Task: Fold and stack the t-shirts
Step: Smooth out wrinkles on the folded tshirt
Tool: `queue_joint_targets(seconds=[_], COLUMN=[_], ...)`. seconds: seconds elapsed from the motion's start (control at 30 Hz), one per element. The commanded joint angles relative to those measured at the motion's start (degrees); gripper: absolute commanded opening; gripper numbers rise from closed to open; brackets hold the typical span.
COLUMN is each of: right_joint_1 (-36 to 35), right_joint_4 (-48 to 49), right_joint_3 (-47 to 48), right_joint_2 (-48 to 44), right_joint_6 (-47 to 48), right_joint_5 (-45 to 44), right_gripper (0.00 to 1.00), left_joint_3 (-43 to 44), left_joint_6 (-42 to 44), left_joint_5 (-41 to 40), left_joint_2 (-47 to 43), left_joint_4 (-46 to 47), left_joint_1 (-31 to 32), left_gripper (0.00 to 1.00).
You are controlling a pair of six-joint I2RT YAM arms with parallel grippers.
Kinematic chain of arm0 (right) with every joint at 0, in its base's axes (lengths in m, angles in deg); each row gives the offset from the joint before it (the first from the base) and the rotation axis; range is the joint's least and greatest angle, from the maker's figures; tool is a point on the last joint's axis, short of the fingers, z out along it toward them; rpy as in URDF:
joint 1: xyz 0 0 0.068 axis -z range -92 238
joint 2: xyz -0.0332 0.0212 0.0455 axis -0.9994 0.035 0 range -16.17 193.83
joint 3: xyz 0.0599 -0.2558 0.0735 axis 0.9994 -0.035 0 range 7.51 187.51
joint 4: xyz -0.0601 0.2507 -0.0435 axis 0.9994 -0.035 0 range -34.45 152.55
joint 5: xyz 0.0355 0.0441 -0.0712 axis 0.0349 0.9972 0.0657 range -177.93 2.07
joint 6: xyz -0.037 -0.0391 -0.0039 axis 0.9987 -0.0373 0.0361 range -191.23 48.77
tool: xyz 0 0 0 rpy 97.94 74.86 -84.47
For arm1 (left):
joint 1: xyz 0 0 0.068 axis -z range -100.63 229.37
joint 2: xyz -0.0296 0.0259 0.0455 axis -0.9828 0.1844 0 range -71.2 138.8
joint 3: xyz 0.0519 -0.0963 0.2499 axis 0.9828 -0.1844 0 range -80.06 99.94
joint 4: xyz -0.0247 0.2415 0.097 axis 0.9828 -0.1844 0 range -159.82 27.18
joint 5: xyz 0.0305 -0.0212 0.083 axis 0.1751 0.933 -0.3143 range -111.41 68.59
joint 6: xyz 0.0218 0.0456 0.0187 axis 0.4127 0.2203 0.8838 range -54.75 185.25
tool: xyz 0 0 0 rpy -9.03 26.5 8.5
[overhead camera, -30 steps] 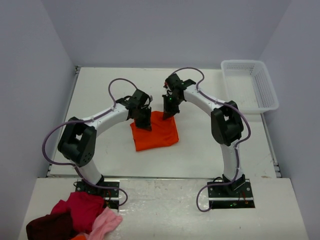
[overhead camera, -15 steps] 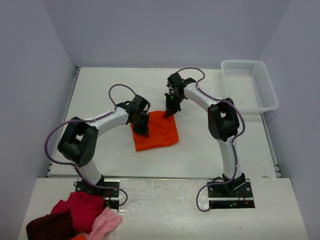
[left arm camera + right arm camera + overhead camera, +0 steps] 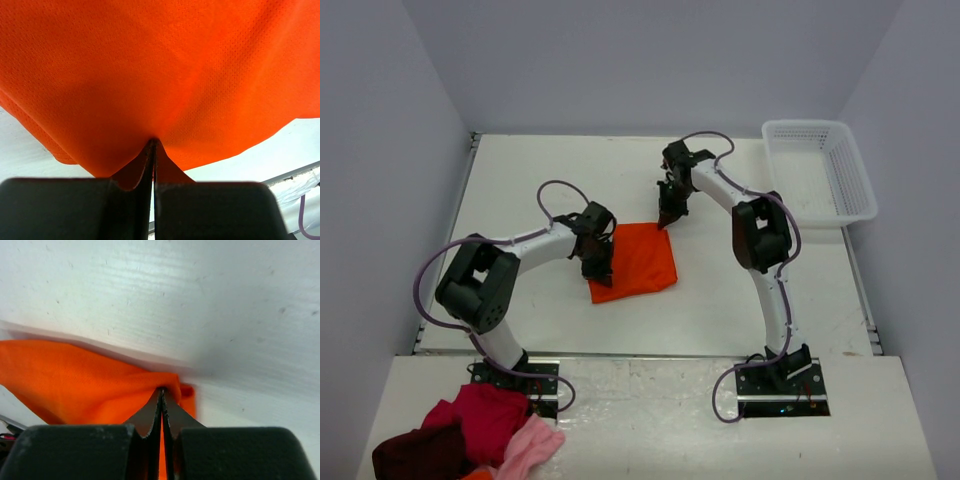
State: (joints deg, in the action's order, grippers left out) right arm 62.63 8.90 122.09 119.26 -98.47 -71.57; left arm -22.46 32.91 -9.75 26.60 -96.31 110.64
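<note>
Shirt (image 3: 640, 262) lies part-folded at mid table (image 3: 520, 180). Left gripper (image 3: 153, 146) shut and empty, pressing near its near left corner; right gripper (image 3: 161, 391) shut and empty, pressing at its far right corner. Step: probably smoothing the shirt flat. Next move calls for more smoothing with both grippers shut.

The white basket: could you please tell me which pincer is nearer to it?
Right. The right pincer, resting shut at the far corner of the orange t-shirt, is left of the white basket; the left pincer, resting shut on the shirt's near left part, lies farther left.
</note>
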Motion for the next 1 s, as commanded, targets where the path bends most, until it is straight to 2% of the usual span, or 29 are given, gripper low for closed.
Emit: queue_joint_targets(seconds=[0.0, 0.2, 0.3, 0.4, 0.5, 0.53, 0.7, 0.97], right_joint_1=[1.1, 1.1, 1.1, 1.0, 1.1, 1.1, 0.9, -2.5], right_joint_4=[-1.5, -3.4, -3.5, -2.3, 3.8, 5.2, 10.8, 11.1], right_joint_3=[4.5, 9.6, 8.1, 0.5, -13.4, -19.8, -33.1, -34.1], right_joint_2=[0.6, -0.9, -5.5, -13.0, -22.2, -24.1, -30.7, -29.4], right_joint_6=[2.9, 5.7, 5.7, 4.8, 3.0, 2.2, 1.2, 0.8], right_joint_5=[-1.9, -1.9, -2.1, -0.8, 2.2, 2.5, 4.3, 6.8], right_gripper=[0.00, 0.00, 0.00, 0.00, 0.00, 0.00, 0.00, 0.00], left_joint_3=[-1.0, -0.1, 1.9, 5.7, 9.3, 11.1, 17.6, 25.4], left_joint_6=[0.1, 0.3, 0.5, 0.8, 1.0, 1.0, 2.3, 3.8], left_joint_5=[-1.3, -1.6, -1.6, -3.0, -3.9, -4.0, -5.4, -4.5], left_joint_2=[-1.6, -3.3, -4.2, -3.9, -3.8, -3.7, 0.6, 13.1], left_joint_4=[1.9, 1.2, -0.2, -3.2, -5.1, -5.4, -7.1, -7.8], left_joint_1=[-0.2, -0.2, -0.2, -0.2, -0.2, -0.2, -0.2, -3.7], left_gripper=[0.00, 0.00, 0.00, 0.00, 0.00, 0.00, 0.00, 0.00])
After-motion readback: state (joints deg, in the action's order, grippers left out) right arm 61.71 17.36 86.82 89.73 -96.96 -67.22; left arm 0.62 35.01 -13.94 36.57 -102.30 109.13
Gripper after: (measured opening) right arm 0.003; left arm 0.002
